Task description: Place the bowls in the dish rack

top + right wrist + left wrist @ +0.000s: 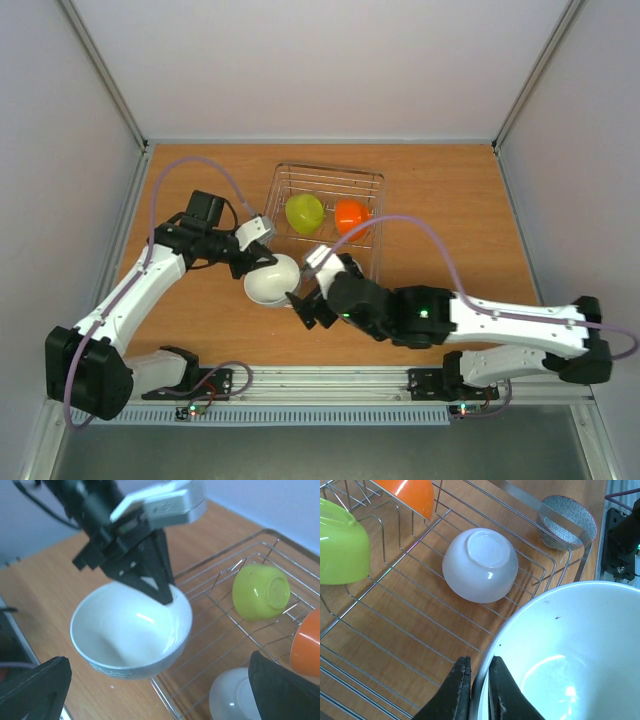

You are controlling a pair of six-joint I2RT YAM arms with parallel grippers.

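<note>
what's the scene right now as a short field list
left pincer: shut on the rim of the held white bowl
held white bowl: upright, at the dish rack edge
in dish rack: lime bowl, orange bowl, upturned white bowl
right pincer: open, holding nothing
patterned bowl: just outside the rack's rim

The left arm (150, 285) is extended forward from its base and bent inward at the wrist. The left gripper (260, 262) is seen closed, its fingers (457, 690) pinched on the rim of a white bowl (130, 630), one inside and one outside. The right arm (500, 320) is stretched across toward the left. The right gripper (308, 308) is spread wide, its fingers (35, 690) well apart, with the bowl just ahead of the fingertips.
</note>
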